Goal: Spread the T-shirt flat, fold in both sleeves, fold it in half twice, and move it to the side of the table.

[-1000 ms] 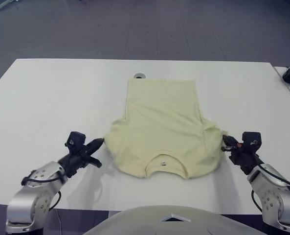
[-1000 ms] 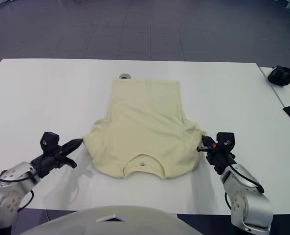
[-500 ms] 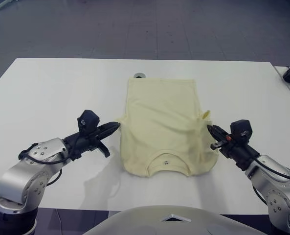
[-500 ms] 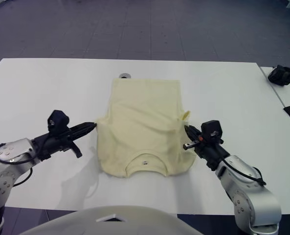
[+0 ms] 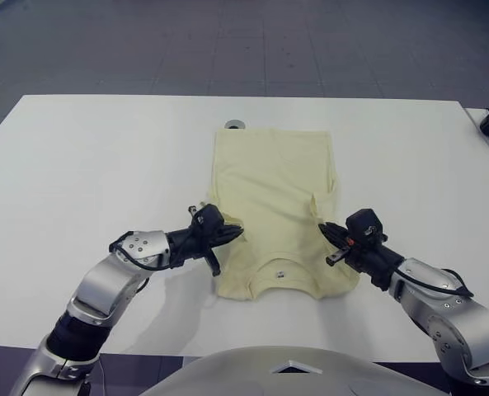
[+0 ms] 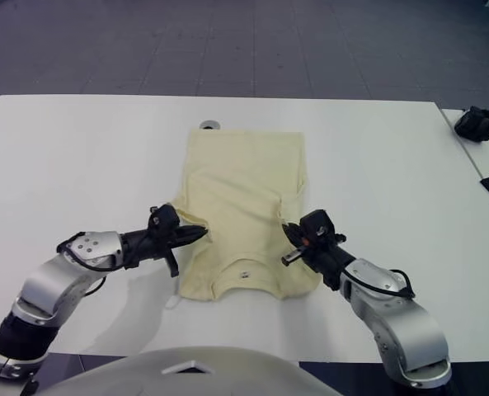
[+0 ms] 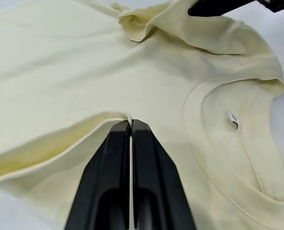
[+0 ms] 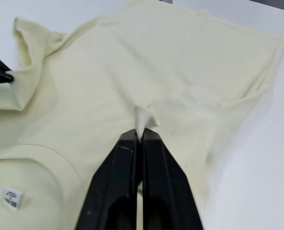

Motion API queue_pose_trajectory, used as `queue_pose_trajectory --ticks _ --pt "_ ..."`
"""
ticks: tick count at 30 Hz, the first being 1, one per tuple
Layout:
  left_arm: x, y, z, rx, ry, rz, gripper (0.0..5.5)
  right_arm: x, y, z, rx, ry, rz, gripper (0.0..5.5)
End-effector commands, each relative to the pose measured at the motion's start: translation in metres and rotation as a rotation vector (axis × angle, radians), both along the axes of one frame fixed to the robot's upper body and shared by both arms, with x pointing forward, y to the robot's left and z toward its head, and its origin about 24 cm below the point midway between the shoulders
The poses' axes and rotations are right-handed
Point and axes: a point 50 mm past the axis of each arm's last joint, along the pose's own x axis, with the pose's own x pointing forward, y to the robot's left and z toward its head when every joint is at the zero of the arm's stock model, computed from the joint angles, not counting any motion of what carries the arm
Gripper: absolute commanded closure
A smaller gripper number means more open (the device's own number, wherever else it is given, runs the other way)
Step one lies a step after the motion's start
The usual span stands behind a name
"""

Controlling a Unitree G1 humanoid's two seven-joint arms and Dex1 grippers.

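Note:
A pale yellow T-shirt lies on the white table, collar toward me and hem at the far side. My left gripper is shut on the left sleeve's edge and holds it over the shirt's body; the pinched fabric shows at its tips in the left wrist view. My right gripper is shut on the right sleeve, also lifted in over the body. The two grippers face each other just above the collar.
A small round grey fitting sits in the table just beyond the hem. A dark object lies on a neighbouring surface at the far right. Bare white table stretches out on both sides of the shirt.
Both grippers have moved inward from the shirt's sides toward its middle, drawing the sleeves with them. The shirt's near part has narrowed as both sleeves came over the body.

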Motion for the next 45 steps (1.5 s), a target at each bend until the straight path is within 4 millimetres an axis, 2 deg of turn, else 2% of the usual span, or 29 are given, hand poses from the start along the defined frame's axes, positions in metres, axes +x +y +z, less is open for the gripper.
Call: queue_pose_trajectory --ticks 1,3,6,12,15,17,19,21,23,28,33,35,38,45 --pt "0.005 -0.008 -0.003 0.043 -0.044 -0.061 5.46 0.0 0.009 -0.003 -0.005 0.044 0.055 5.5" --pt "0.006 -0.011 -0.003 0.047 -0.066 -0.085 5.5 -0.001 0.01 -0.006 -0.01 0.058 0.065 5.16" --pt "0.007 -0.011 0.001 0.029 -0.106 -0.081 5.02 -0.003 0.013 -0.003 -0.014 0.059 0.103 4.73" --pt "0.001 0.0 0.022 -0.047 -0.185 -0.108 4.07 -0.01 0.007 0.007 -0.015 0.06 0.124 3.82" --pt "0.005 0.021 0.036 -0.04 -0.229 -0.019 3.61 -0.003 -0.001 0.026 0.078 0.009 0.079 3.38" --pt "0.014 0.042 0.037 0.039 -0.271 0.073 3.3 0.012 -0.016 0.039 0.1 -0.055 -0.018 3.09" --pt "0.021 0.058 0.031 0.124 -0.293 0.117 2.99 0.022 -0.029 0.042 0.078 -0.079 -0.08 2.78" --pt "0.029 0.061 0.022 0.149 -0.296 0.129 2.65 0.025 -0.038 0.037 0.031 -0.069 -0.099 2.45" --pt "0.042 0.053 0.008 0.142 -0.287 0.113 2.31 0.022 -0.045 0.025 -0.034 -0.038 -0.093 2.14" --pt "0.074 0.034 -0.013 0.124 -0.282 0.077 1.46 -0.006 -0.057 -0.006 -0.148 0.05 -0.045 1.32" --pt "0.085 0.034 -0.024 0.168 -0.285 0.061 0.42 -0.021 -0.055 -0.017 -0.187 0.061 0.012 0.33" --pt "0.087 0.039 -0.03 0.193 -0.278 0.075 0.13 -0.024 -0.05 -0.018 -0.194 0.06 0.049 0.1" --pt "0.091 0.042 -0.037 0.218 -0.275 0.092 0.11 -0.03 -0.047 -0.023 -0.235 0.075 0.095 0.1" --pt "0.1 0.034 -0.042 0.234 -0.298 0.084 0.11 -0.034 -0.049 -0.044 -0.387 0.079 0.154 0.1"
